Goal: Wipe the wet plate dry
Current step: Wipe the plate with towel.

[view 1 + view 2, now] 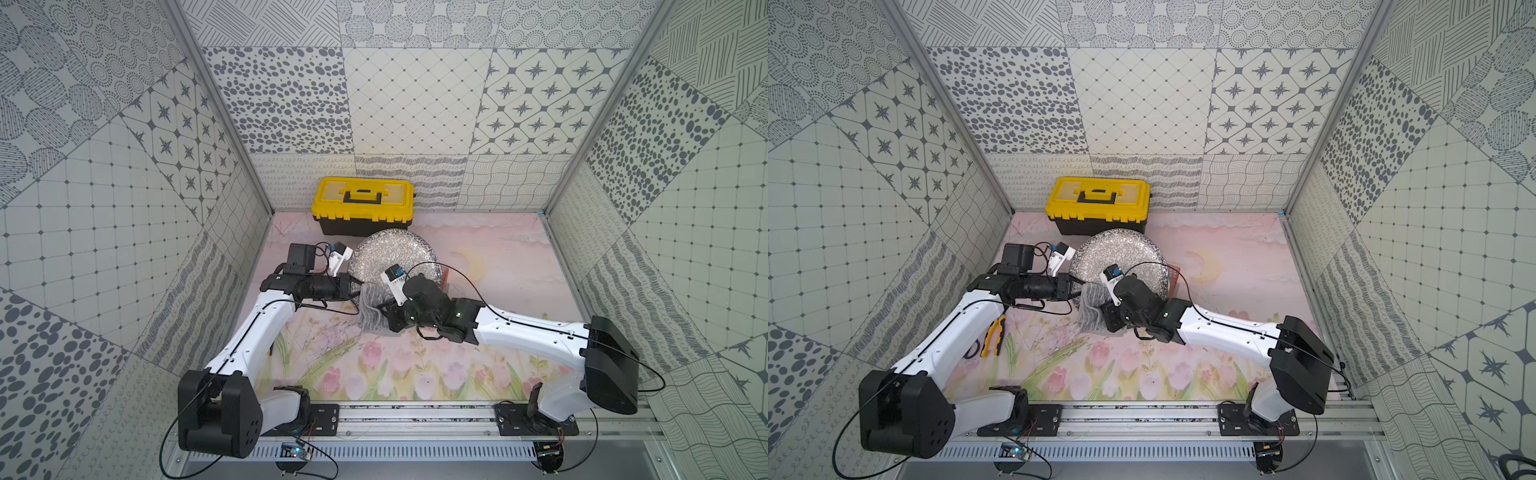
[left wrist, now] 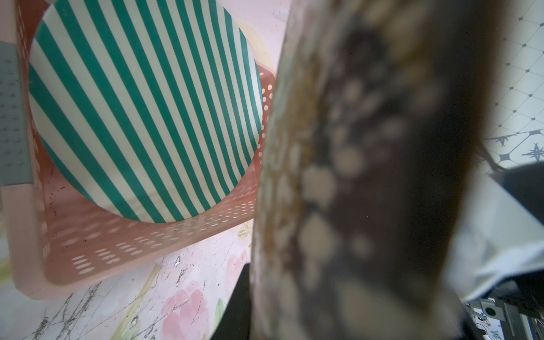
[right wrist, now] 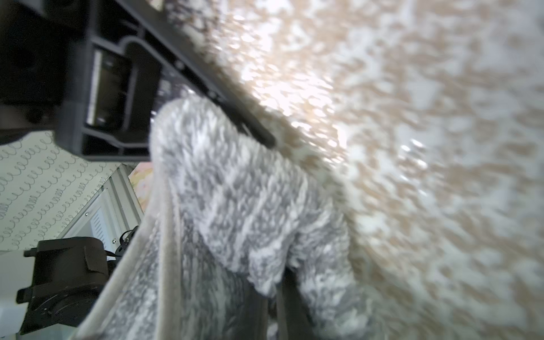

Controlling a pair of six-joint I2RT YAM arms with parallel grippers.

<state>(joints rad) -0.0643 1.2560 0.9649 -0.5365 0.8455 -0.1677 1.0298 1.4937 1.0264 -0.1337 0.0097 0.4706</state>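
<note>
While the right gripper (image 1: 383, 311) is closed tight on a fold of the grey cloth (image 1: 369, 313), holding it against the near edge of the speckled plate (image 1: 395, 257), the left gripper (image 1: 358, 286) pinches that same plate by its rim just beside the cloth, its jaws narrow around the edge. From the two grippers the plate spreads away toward the yellow toolbox (image 1: 363, 203) at the back wall. Past the plate from the left gripper, a pink basket (image 2: 88, 250) holds a green-striped plate (image 2: 141, 112), and pliers (image 1: 994, 334) lie on the table beside the left arm.
</note>
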